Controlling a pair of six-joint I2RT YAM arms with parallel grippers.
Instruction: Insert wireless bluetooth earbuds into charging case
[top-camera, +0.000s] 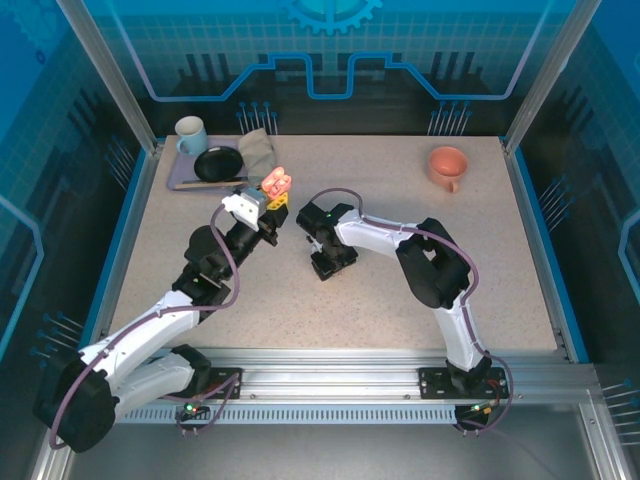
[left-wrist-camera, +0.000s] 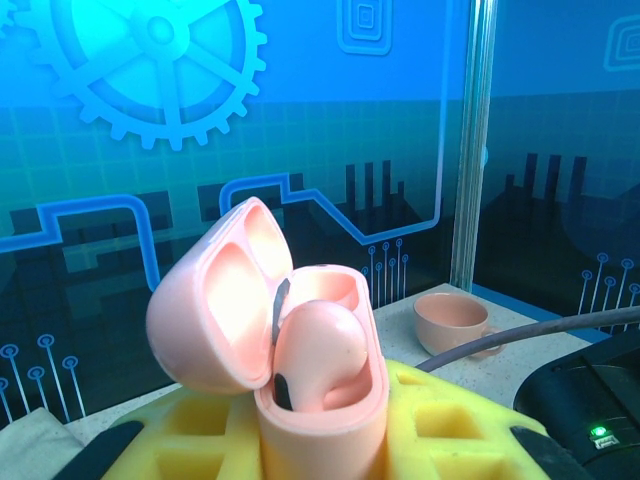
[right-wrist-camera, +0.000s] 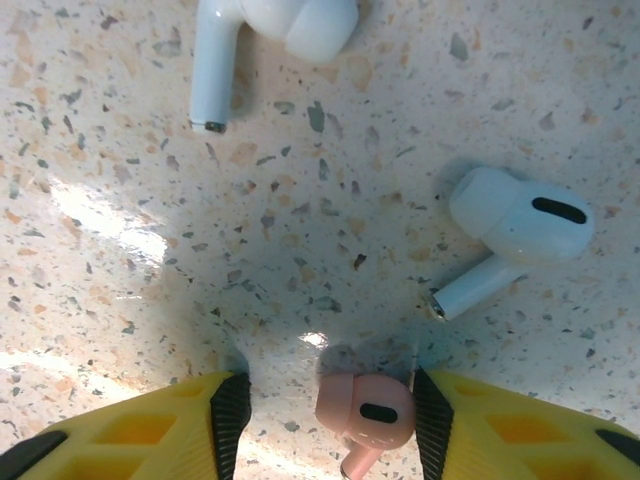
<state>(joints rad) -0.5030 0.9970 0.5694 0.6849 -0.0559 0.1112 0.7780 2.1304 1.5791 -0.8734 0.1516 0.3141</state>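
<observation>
Between the yellow fingers (right-wrist-camera: 140, 440) of the right gripper (right-wrist-camera: 328, 420), low over the middle of the speckled stone-look worktop (right-wrist-camera: 300, 230), lies a small coral-pink stemmed earbud (right-wrist-camera: 367, 408). We see the jaws about half open with nothing in their grip. One finger stands well clear of the earbud. The other, at the right side of the wrist view, is just beside its rounded head, and we cannot tell whether pad and head touch. So the earbud sits off-centre in the gap. Its long axis, head to stem, runs roughly crosswise to the line on which the fingers close, with the stem pointing back toward the wrist. We judge that a squeeze would catch the head across its width, the nearer finger arriving first and perhaps nudging it sideways.

Farther out, a glossy white stemmed earbud (right-wrist-camera: 515, 230) lies near, beyond that same finger, its stem angled back toward the gap. A second white earbud (right-wrist-camera: 275, 30) lies farther ahead. Both are apart from the pink one.

Our left gripper (left-wrist-camera: 318, 455) is clamped on a coral-pink plastic charging case (left-wrist-camera: 215, 310), lid hinged open and mouth upward. A second coral-pink earbud (left-wrist-camera: 318, 345) is seated in it, and the hollow behind looks empty. From overhead, the case is near the right gripper, to its left and toward the far edge, and raised off the worktop as far as we can judge. The right arm is the nearer to the loose earbud, so the carry looks short.
</observation>
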